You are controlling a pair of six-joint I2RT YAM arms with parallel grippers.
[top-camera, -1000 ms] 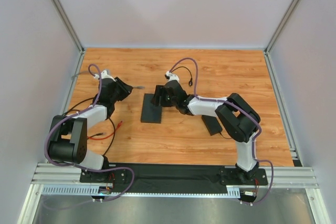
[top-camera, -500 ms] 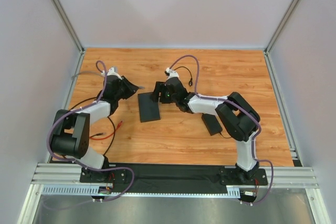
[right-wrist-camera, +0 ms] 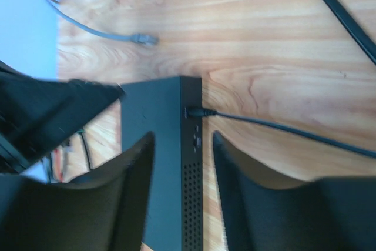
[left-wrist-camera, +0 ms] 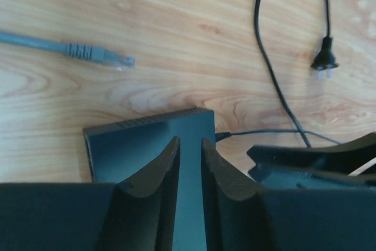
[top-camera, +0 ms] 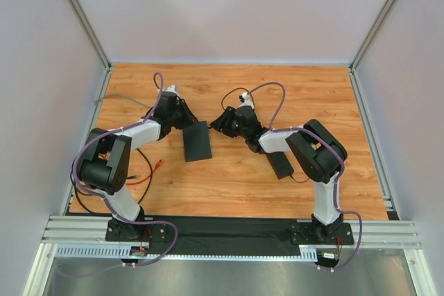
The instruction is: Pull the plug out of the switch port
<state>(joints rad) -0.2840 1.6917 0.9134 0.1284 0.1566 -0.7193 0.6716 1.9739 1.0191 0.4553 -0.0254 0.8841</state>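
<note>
Cables first: near the table's [top-camera: 243, 192] left edge a red cable [top-camera: 142, 175] lies loose. Right of the middle, toward the near edge, I see a black adapter brick [top-camera: 281, 165] lying flat.

The switch [top-camera: 197, 142] lies flat a little left of the table's middle, its long side running near to far. In the right wrist view one socket on its narrow side edge holds a small black plug [right-wrist-camera: 194, 111], seated, with a thin black lead [right-wrist-camera: 282, 129] running off toward the right. Small pale marks sit beside that socket, too blurred for me to read.

The right gripper [right-wrist-camera: 183, 139] is at the switch's far right corner. Its fingers [right-wrist-camera: 132, 180] are partly open and straddle the socket edge, one over the switch's top and one over bare wood, gripping nothing.

The left gripper [left-wrist-camera: 189, 142] is at the far left corner, over the switch's top. Its fingers [left-wrist-camera: 158, 171] stand only a slim gap apart, with nothing between them. I cannot tell whether they touch the top.

Beyond the switch, toward the far left corner, a grey network cable [left-wrist-camera: 88, 50] lies on the wood, its clear plug end free and apart from the switch. Farther right, a black two-prong mains plug [left-wrist-camera: 324, 62] lies on the wood with its lead curving away.
</note>
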